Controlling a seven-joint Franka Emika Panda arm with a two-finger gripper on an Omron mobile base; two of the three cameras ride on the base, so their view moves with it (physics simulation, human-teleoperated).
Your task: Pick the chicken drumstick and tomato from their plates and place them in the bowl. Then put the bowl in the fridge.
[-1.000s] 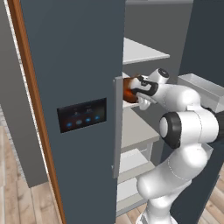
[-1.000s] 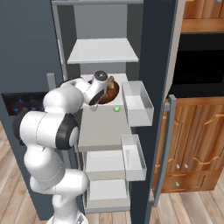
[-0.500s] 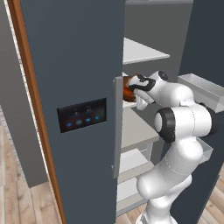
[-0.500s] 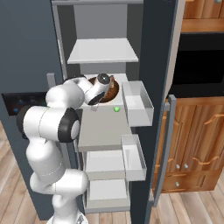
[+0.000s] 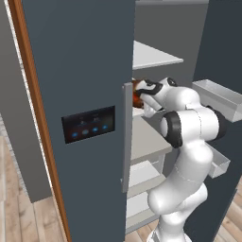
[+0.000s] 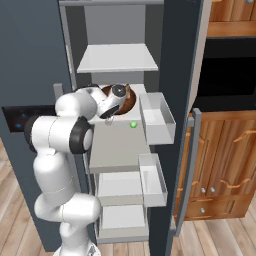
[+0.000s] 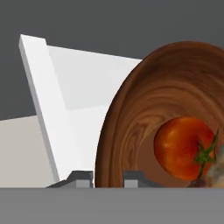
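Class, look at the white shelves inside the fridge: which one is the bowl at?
The second shelf from the top, level with the door handle. The bowl is held near its middle; the shelf above and the two below carry nothing visible.

Glossy white rounded arm (image 5: 189, 156) segments joined by dark bands.

Cabinets (image 6: 227, 170): warm brown wood with small round knobs, standing just right of the open appliance.
Dark recess (image 6: 227, 67): a black opening above those cabinets, perhaps an oven; too dim to tell.
Floor (image 5: 19, 215): pale wooden planks.
Wall (image 5: 12, 123): plain grey panel at the far left.
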